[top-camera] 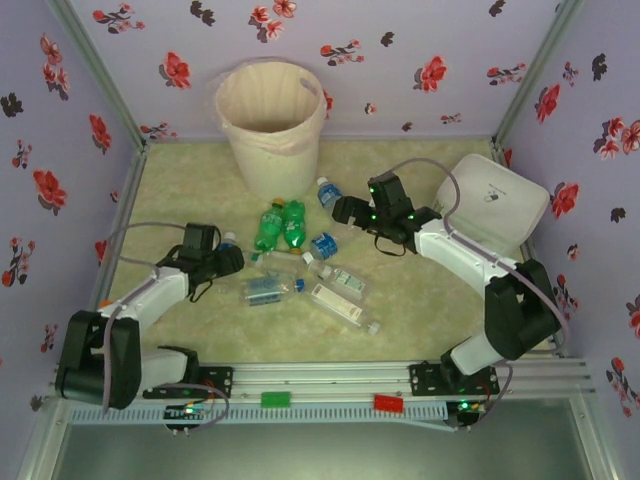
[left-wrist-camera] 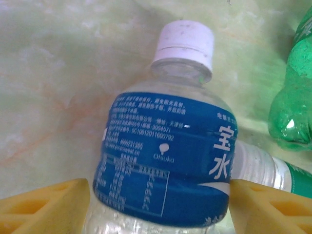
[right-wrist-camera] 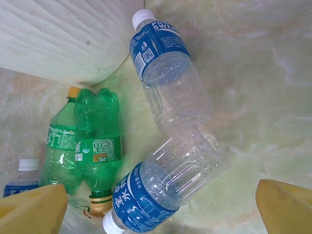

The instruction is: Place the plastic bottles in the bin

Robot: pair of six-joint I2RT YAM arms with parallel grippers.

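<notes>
My left gripper (left-wrist-camera: 161, 207) is shut on a clear bottle with a blue label (left-wrist-camera: 165, 161) and white cap, its yellow fingers (left-wrist-camera: 46, 204) pressing both sides. From above, this gripper (top-camera: 222, 258) sits left of the bottle pile. My right gripper (right-wrist-camera: 161, 214) is open wide above a blue-labelled clear bottle (right-wrist-camera: 165, 187) lying on the mat, and another like it (right-wrist-camera: 168, 78) points its cap at the bin (right-wrist-camera: 63, 34). Two green bottles (top-camera: 282, 226) lie below the cream bin (top-camera: 270, 115). The right gripper (top-camera: 342, 209) hovers beside them.
Several more clear bottles (top-camera: 335, 292) lie on the pale green mat near the middle front. A flat white box (top-camera: 497, 205) stands at the right, behind the right arm. Flowered walls close in the sides and back.
</notes>
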